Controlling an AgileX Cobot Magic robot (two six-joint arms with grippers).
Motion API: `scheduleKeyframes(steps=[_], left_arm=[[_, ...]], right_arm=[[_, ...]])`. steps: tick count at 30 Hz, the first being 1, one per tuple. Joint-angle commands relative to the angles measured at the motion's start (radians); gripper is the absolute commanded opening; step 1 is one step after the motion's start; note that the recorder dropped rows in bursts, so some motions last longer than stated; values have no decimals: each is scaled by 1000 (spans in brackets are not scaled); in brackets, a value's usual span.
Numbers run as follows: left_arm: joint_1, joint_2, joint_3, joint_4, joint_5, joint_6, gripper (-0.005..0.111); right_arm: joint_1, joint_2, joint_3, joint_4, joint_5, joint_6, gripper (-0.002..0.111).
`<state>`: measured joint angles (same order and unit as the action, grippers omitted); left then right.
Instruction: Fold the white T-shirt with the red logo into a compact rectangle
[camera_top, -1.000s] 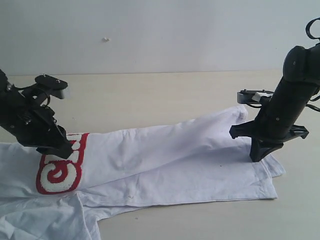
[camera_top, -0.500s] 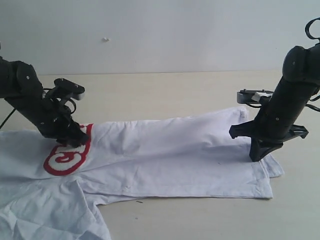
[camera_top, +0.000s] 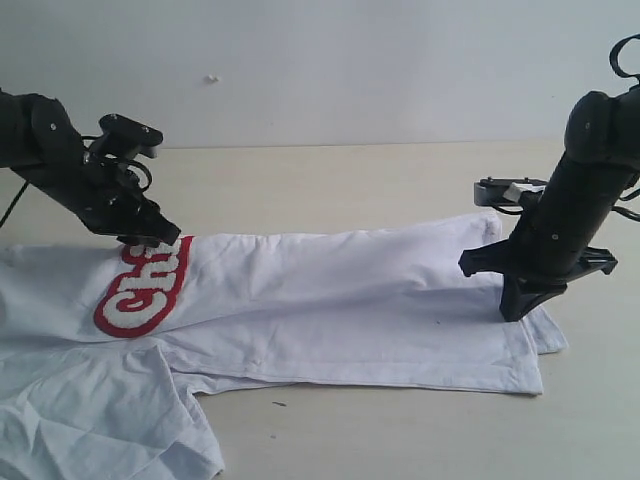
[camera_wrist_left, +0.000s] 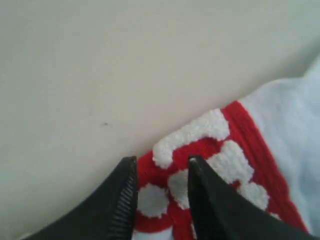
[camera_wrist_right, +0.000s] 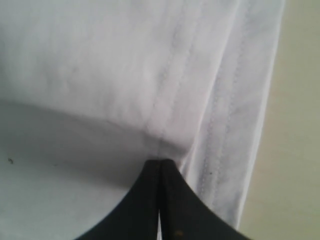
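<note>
The white T-shirt (camera_top: 350, 300) lies folded lengthwise across the tabletop (camera_top: 320, 180), red logo (camera_top: 145, 285) face up near its left end; the left pincer (camera_top: 150, 238), slightly spread, sits at the logo's far end, while the right pincer (camera_top: 518, 312), pressed together, pinches a fabric pucker near the hem.

place: looks like a robot lab bench tbh
surface: plain beige tabletop (camera_top: 350, 185)
backdrop: bare white wall (camera_top: 350, 70)
gear: black left arm (camera_top: 60, 165) and right arm (camera_top: 585, 190) over it
</note>
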<state>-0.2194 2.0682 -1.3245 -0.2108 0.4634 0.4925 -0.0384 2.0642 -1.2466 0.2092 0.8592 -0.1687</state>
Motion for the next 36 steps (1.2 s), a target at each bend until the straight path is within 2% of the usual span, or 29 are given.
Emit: scheduleKeyframes(steps=[1, 7, 9, 13, 18, 22, 24, 28, 31, 36], left_arm=[[24, -68, -7, -42, 115, 1, 36], [54, -167, -7, -66, 235, 16, 42], [54, -204, 5, -151, 253, 82, 42], [48, -280, 65, -418, 329, 304, 42], [-3, -363, 168, -437, 381, 305, 42], [-105, -415, 273, -383, 372, 304, 38], [-178, -435, 314, -279, 379, 254, 38], [-344, -479, 381, 18, 381, 13, 38], [-414, -496, 419, 48, 408, -30, 38], [-480, -498, 499, 38, 427, -53, 38]], right_arm=[[-3, -21, -35, -27, -5, -7, 0], [-3, -101, -69, -29, -1, -5, 0], [-3, -127, -69, -27, -1, -5, 0], [6, -139, -67, 25, -54, -12, 0], [68, -67, -67, 93, -172, -50, 0], [110, -23, -67, 81, -242, -58, 0], [113, -13, -67, 68, -298, -58, 0], [109, 28, -78, 36, -406, -56, 0], [102, 79, -127, 34, -398, -55, 0], [100, 149, -215, 5, -393, -55, 0]])
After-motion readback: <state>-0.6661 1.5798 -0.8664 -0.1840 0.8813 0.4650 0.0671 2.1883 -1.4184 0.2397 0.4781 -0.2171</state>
